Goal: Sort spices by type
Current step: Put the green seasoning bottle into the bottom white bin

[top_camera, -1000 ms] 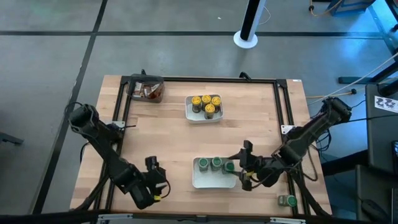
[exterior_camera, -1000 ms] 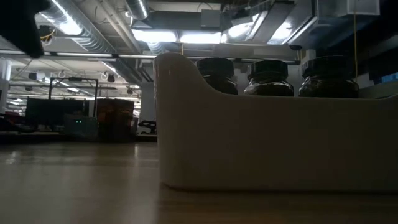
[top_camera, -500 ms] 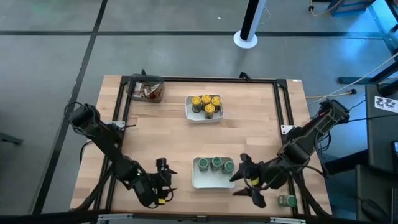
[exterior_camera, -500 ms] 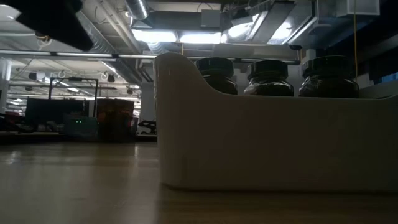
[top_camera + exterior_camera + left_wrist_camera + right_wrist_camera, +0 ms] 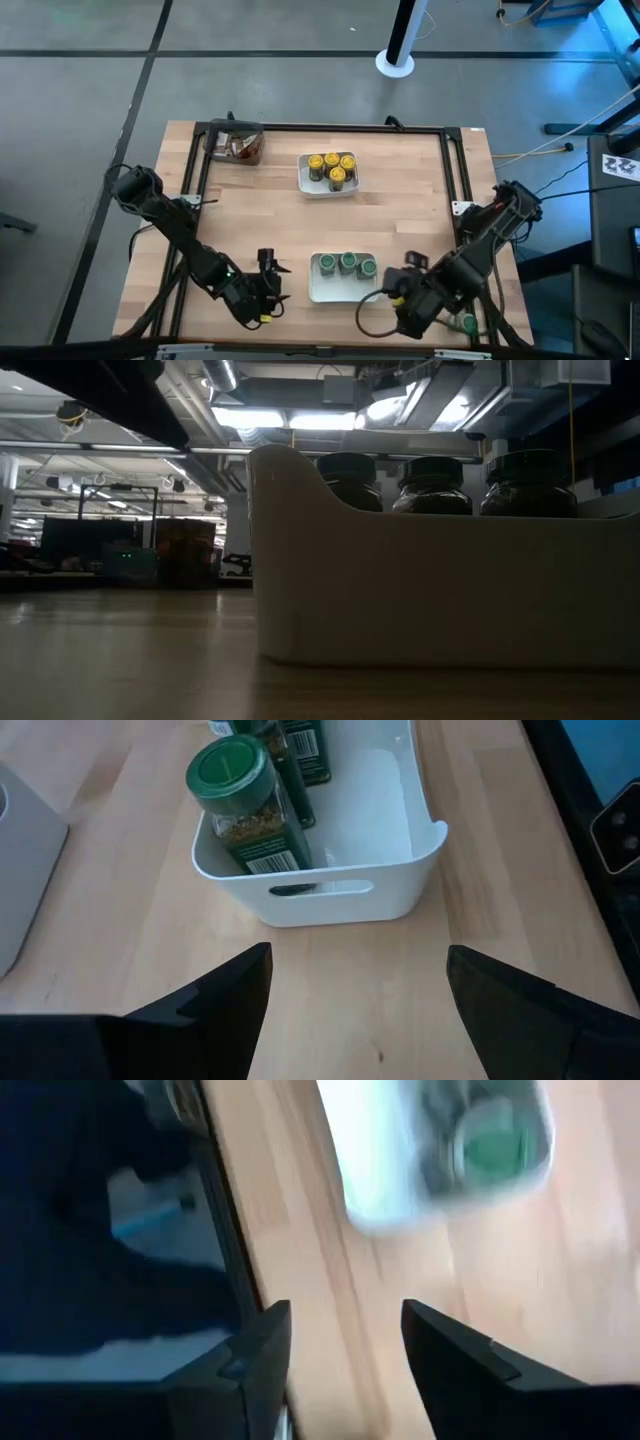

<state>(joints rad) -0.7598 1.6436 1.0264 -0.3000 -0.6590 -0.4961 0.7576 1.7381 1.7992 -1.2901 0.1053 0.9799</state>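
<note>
Dark bin [image 5: 237, 143] at the far left corner of the table [image 5: 250, 215], brown-orange packets [image 5: 238, 148] inside. Left gripper [image 5: 274, 283] sits low near the front edge, just left of the near white tray [image 5: 335, 286]; fingers spread wide, nothing held, pointed at the tray's short end. That tray holds 3 green-lid jars [image 5: 346, 264] in a row along its far side. Far tray [image 5: 327, 186] mid-table holds 4 yellow-lid jars [image 5: 331, 166]. Right gripper [image 5: 397, 298] is by the near tray's front right corner, fingers wide apart, empty. 1 loose green-lid jar [image 5: 462, 323] lies on its side at the front right edge, just inside the frame rail.
</note>
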